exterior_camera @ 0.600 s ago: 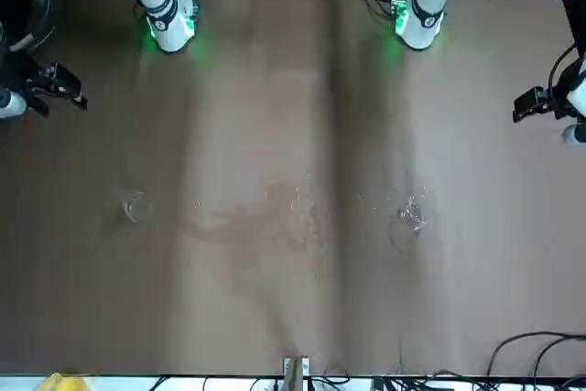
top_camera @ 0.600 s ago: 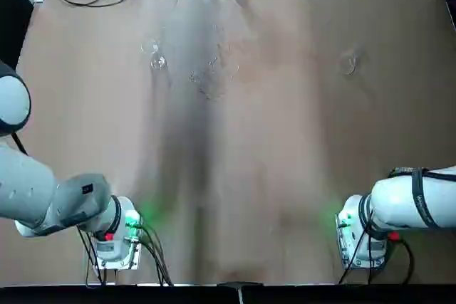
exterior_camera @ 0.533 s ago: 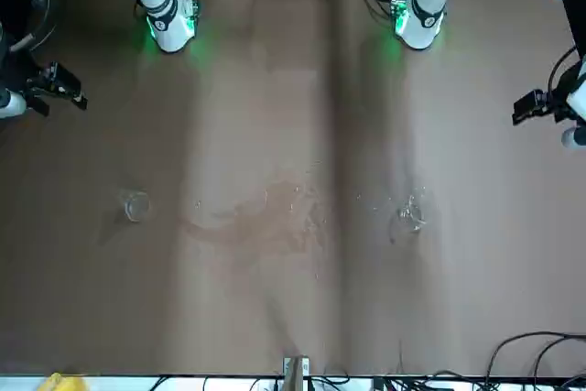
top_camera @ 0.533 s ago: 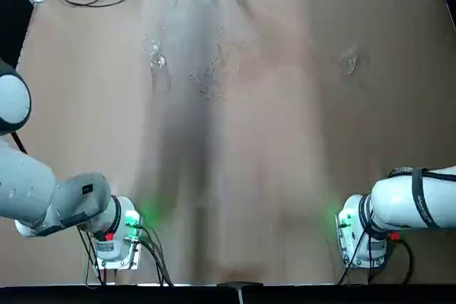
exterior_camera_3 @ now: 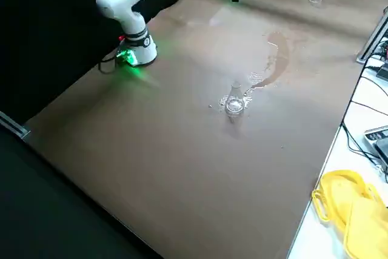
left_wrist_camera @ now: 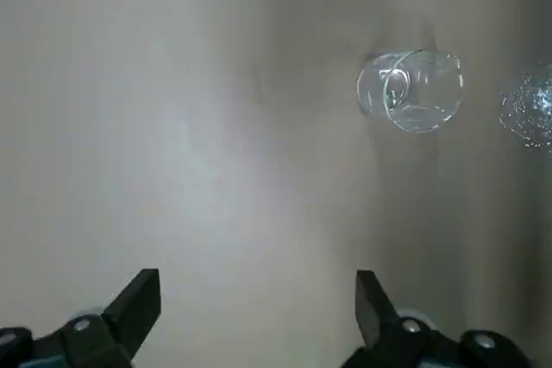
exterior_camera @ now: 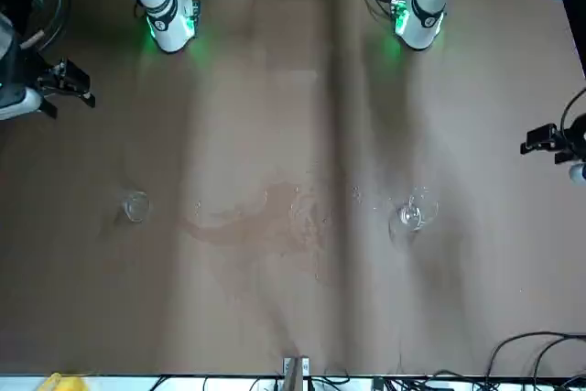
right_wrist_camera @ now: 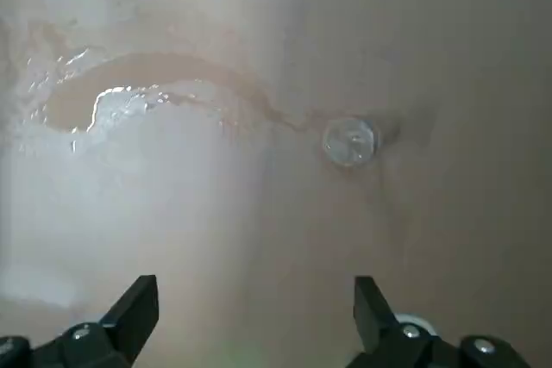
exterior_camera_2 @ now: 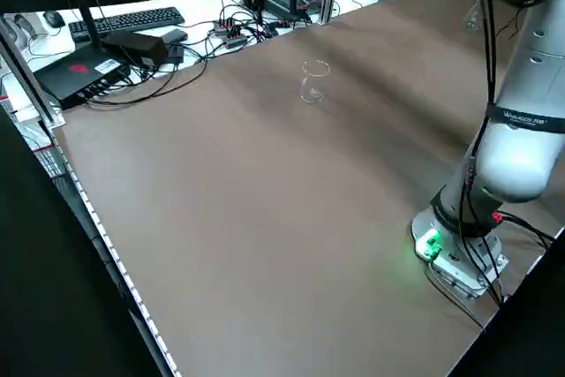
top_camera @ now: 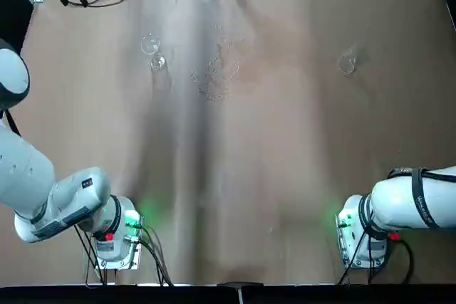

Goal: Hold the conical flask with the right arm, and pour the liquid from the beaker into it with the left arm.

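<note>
We see a brown table (top_camera: 285, 176) with two glass things standing on it, well apart from each other. The beaker (top_camera: 152, 53) stands upright on our left side, near the far edge. In the left wrist view the beaker (left_wrist_camera: 411, 90) stands alone with nothing touching it. The conical flask (top_camera: 347, 63) stands upright on our right side, also near the far edge. From the right side view the conical flask (exterior_camera_3: 234, 102) shows its wide bottom and thin neck. Between the two glasses lies a wet puddle (top_camera: 217, 76) on the table.

Our left gripper (left_wrist_camera: 259, 316) hangs high above the table with its two fingers spread wide and holding nothing. Our right gripper (right_wrist_camera: 256, 316) hangs high too, fingers spread wide and holding nothing, looking down at the flask and the puddle.
</note>
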Controlling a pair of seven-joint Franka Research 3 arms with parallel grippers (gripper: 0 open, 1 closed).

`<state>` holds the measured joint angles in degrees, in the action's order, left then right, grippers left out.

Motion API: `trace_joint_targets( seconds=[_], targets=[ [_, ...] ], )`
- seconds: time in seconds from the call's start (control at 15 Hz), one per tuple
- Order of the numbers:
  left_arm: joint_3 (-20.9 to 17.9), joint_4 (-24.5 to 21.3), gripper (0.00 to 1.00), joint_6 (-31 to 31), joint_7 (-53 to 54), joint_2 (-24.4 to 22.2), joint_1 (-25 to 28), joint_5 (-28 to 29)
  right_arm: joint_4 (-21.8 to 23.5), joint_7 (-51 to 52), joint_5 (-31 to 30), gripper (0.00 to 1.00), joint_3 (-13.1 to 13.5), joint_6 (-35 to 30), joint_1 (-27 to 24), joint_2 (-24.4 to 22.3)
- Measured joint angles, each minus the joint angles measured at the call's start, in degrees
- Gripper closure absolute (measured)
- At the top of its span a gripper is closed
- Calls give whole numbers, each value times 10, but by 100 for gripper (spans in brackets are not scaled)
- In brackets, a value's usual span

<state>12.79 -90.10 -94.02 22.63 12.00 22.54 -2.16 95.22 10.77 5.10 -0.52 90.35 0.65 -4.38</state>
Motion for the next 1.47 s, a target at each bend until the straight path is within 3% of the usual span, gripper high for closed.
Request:
trace_joint_targets(
  seconds=[0.33,0.8,0.87,0.93,1.2,1.47],
  targets=[
    [-1,0,0,-37,222,65,66,-137,5,142,7,0,5,3,-13,12],
    [-2,-2,0,-38,565,154,117,-349,5,220,18,0,6,37,-29,49],
    [-2,-4,0,-29,672,191,129,-408,6,288,47,0,7,59,-52,71],
    [-2,-4,0,-25,728,210,133,-430,6,326,69,0,8,62,-69,84],
    [-2,-4,0,7,920,272,142,-489,7,469,164,0,11,67,-144,152],
    [-2,-5,0,39,1041,333,142,-528,6,599,238,0,11,70,-174,190]
  ],
)
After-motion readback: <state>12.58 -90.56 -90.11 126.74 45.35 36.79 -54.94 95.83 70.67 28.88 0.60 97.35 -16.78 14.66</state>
